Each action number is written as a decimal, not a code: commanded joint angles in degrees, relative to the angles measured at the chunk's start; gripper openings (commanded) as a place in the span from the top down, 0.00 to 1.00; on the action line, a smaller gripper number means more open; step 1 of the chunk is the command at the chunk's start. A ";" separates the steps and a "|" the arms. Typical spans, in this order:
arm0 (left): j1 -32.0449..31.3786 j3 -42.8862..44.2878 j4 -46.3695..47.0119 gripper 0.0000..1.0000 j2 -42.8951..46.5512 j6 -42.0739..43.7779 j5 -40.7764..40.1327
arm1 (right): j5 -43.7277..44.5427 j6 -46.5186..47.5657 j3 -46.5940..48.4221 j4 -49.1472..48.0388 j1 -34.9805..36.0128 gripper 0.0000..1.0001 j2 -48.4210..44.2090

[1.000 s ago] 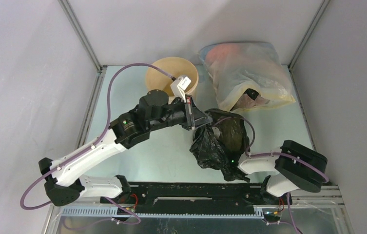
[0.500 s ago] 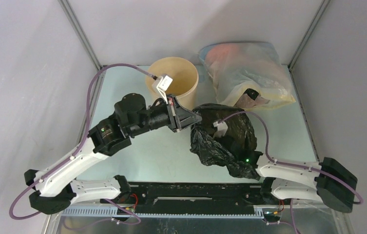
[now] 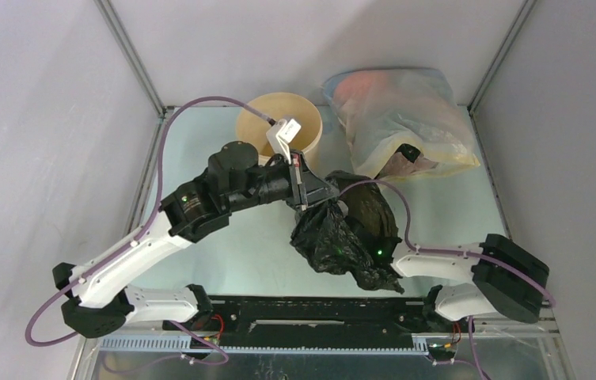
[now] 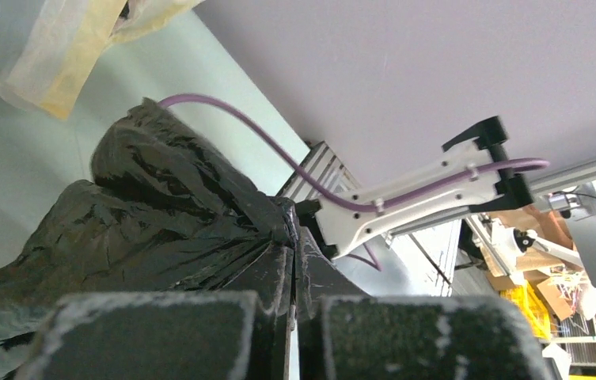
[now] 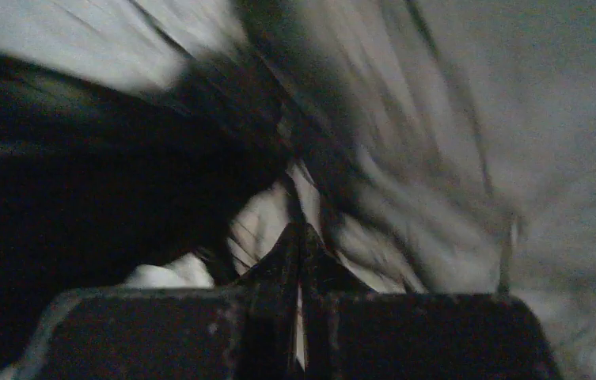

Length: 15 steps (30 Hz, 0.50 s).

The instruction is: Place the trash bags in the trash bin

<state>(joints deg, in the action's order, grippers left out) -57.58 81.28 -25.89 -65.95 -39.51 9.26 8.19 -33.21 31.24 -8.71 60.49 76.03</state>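
Trash bag [image 3: 340, 236] drawn leftward, clamped in both jaws, near trash bin [image 3: 252, 123]

In the upper right of the top view you see a large translucent whitish-yellow bag [image 3: 401, 119] lying on the pale green surface [image 3: 199, 150]. Pinkish contents show through it, with a dark item [image 3: 410, 153] at its lower edge. Grey walls [image 3: 41, 142] enclose the surface. Your left wrist view catches cardboard boxes [image 4: 552, 294] at lower right.

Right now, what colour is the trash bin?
The trash bin is plain tan-beige with no pattern; the top external view shows it best.
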 commanded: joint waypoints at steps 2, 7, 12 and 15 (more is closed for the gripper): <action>0.18 6.57 0.51 1.00 3.16 1.47 0.12 | 2.59 -1.77 1.71 3.07 -1.38 1.00 1.94; 0.19 5.66 0.05 1.00 5.46 1.51 -0.75 | 5.19 -1.29 1.67 5.48 -1.43 1.00 -2.45; 0.19 4.09 -0.09 1.00 6.17 1.32 -0.30 | 12.21 -1.24 1.71 12.04 -0.23 1.00 -12.94; 0.19 4.80 -0.72 1.00 6.39 1.47 0.08 | 14.69 -0.39 1.76 15.57 -0.26 1.00 -20.43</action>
<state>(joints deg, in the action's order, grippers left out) -57.58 85.71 -26.33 -59.72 -39.38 8.99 16.53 -34.09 31.24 1.83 59.90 63.70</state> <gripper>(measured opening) 0.003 0.007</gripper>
